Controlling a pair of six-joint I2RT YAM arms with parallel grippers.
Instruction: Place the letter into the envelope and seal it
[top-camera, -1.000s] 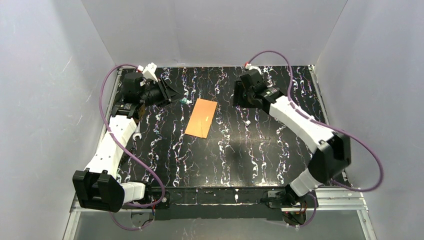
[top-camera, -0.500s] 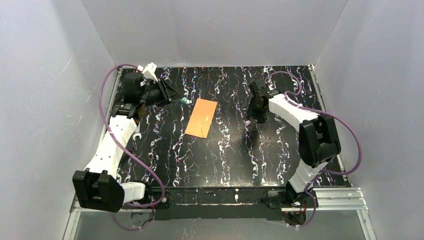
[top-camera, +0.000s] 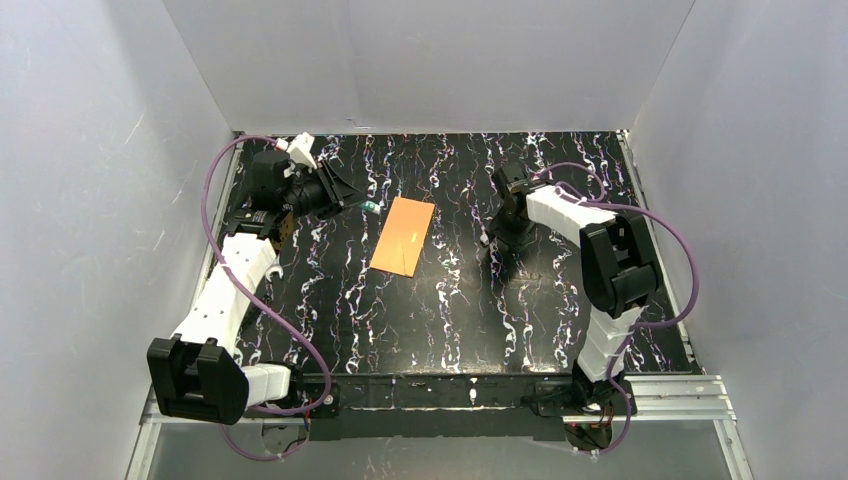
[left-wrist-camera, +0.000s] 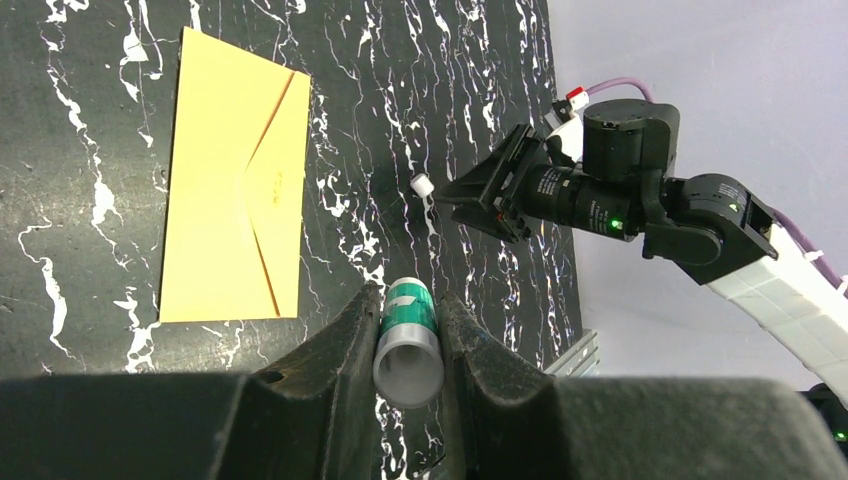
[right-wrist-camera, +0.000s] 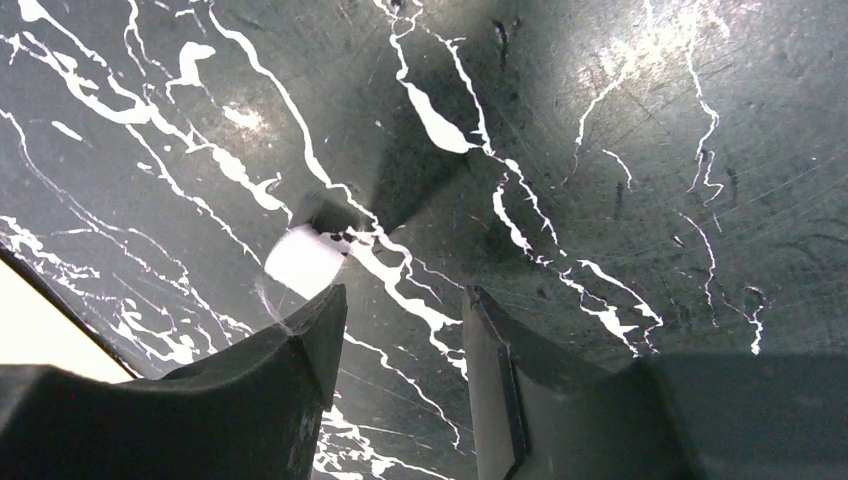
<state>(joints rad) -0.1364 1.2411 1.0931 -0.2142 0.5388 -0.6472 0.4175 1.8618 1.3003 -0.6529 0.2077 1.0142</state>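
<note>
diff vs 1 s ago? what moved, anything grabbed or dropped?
The right gripper swung from the far side toward the near edge and tipped down, its elbow folding in. Its fingers now stand open beside the small white cap, gripping nothing. Nothing taken or let go. Much as before: left gripper shut on the green-and-grey tube, the envelope flat in the same spot.

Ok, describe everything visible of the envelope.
The envelope is a flat orange-brown paper rectangle lying on the black marbled table, seam side up. Its triangular flap lies folded down flat, with a tiny mark near the tip. It sits slightly askew, mid-table towards the far side. Only the table touches it; whether anything is inside cannot be told.
</note>
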